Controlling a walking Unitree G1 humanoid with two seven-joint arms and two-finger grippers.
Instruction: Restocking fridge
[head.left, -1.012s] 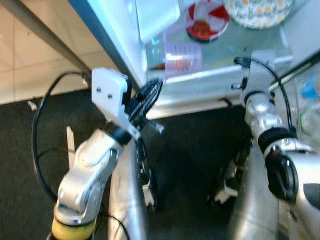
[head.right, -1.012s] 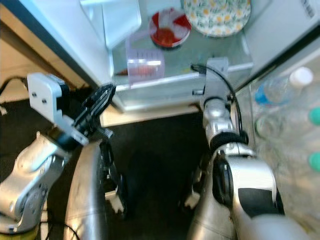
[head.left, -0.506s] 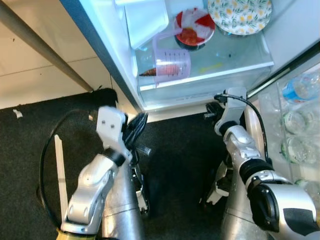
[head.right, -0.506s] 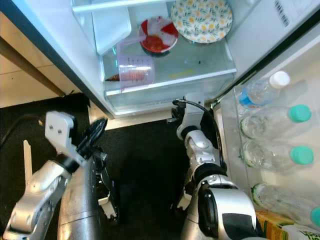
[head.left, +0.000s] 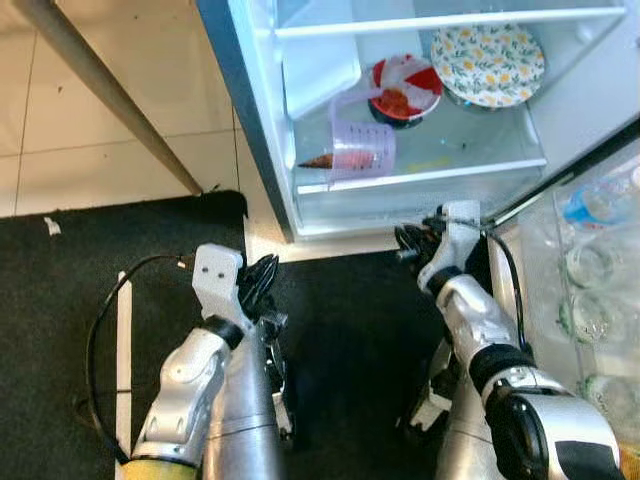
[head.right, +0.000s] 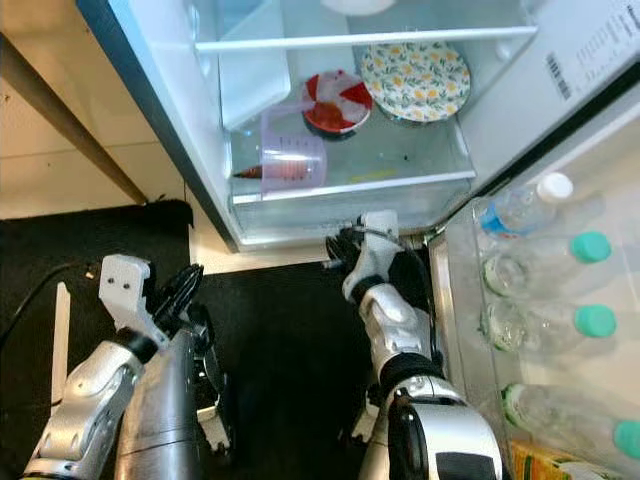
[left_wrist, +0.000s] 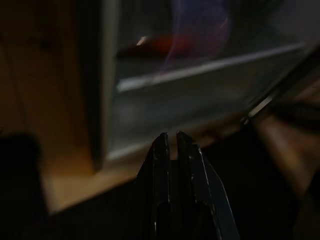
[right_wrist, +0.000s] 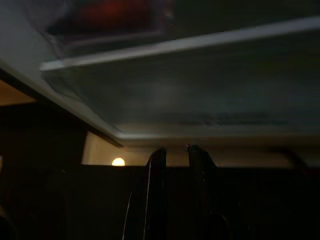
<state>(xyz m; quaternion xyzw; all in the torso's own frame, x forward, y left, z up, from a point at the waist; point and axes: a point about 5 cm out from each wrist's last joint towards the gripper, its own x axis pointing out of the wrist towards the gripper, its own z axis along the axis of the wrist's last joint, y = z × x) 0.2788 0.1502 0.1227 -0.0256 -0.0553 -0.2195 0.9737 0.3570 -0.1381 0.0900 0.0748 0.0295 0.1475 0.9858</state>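
Both wrist views dark — measuring jug (head.left: 362, 147) blurred on fridge shelf (head.left: 480, 150).

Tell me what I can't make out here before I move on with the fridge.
- Measuring jug: what the dark thing inside it is, too small in the eye views, blurred in the left wrist view.
- Door bottles: labels blurred; the lowest cut off by the right eye view's edge.
- Upper shelf: what is on it is cut off by the top edge.

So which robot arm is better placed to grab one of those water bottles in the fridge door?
Probably the right. The right gripper hangs by the fridge's lower edge, right beside the door shelf of water bottles. The left gripper sits lower, over the dark mat, farther away.
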